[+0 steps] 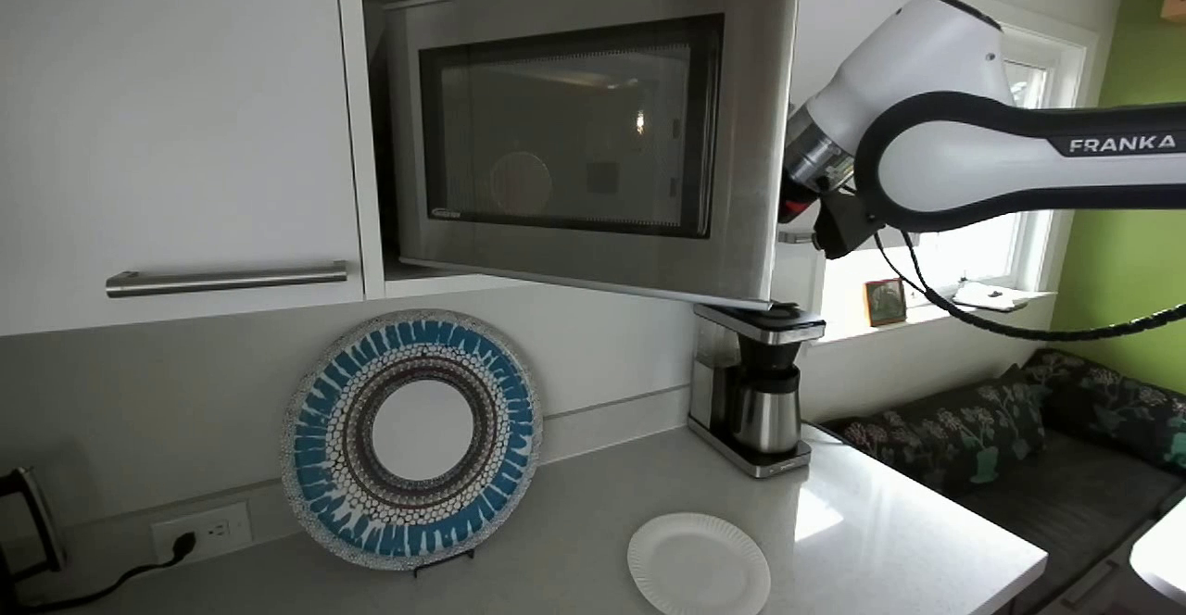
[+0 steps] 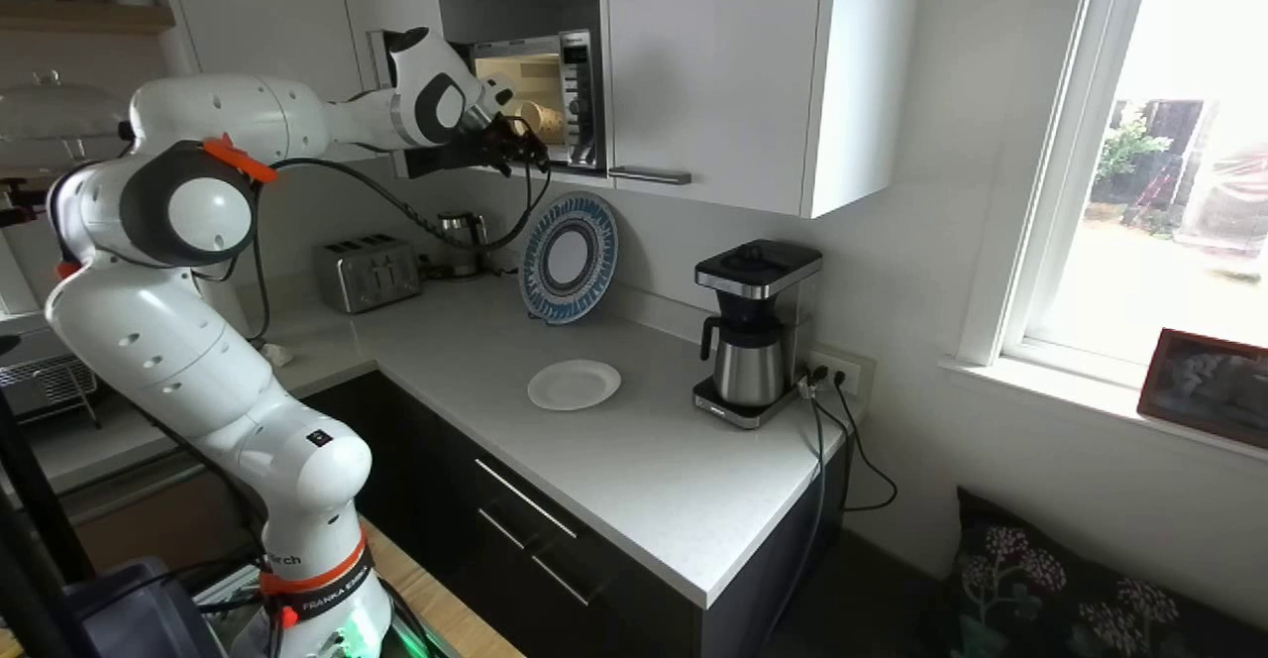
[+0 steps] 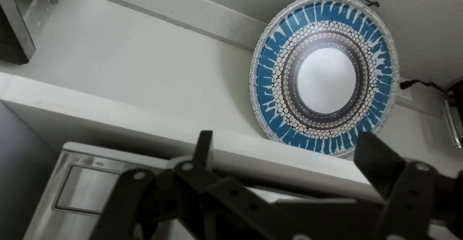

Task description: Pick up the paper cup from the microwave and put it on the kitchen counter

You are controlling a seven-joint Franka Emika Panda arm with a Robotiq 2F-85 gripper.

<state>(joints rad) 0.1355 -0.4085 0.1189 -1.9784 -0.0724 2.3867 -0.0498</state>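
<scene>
The microwave [image 1: 593, 258] stands in the upper cabinet with its door swung open; its lit interior and control panel [image 2: 578, 93] show in an exterior view. What looks like the paper cup [image 2: 542, 119], tinted tan by the light, is inside it, partly hidden by my gripper [image 2: 517, 143]. My gripper is at the microwave's front opening, just before the cup. In the wrist view the gripper [image 3: 285, 137] has its fingers wide apart with nothing between them; the cup is not clearly visible there. The kitchen counter [image 1: 593, 504] lies below; it also shows in the wrist view [image 3: 144, 59].
The open door stands beside the arm. A white paper plate [image 2: 575, 384] and a coffee maker [image 2: 758, 341] are on the counter. A patterned plate [image 1: 320, 448] leans on the backsplash. A toaster [image 2: 369, 274] is further left. The cabinet [image 2: 723, 63] adjoins the microwave.
</scene>
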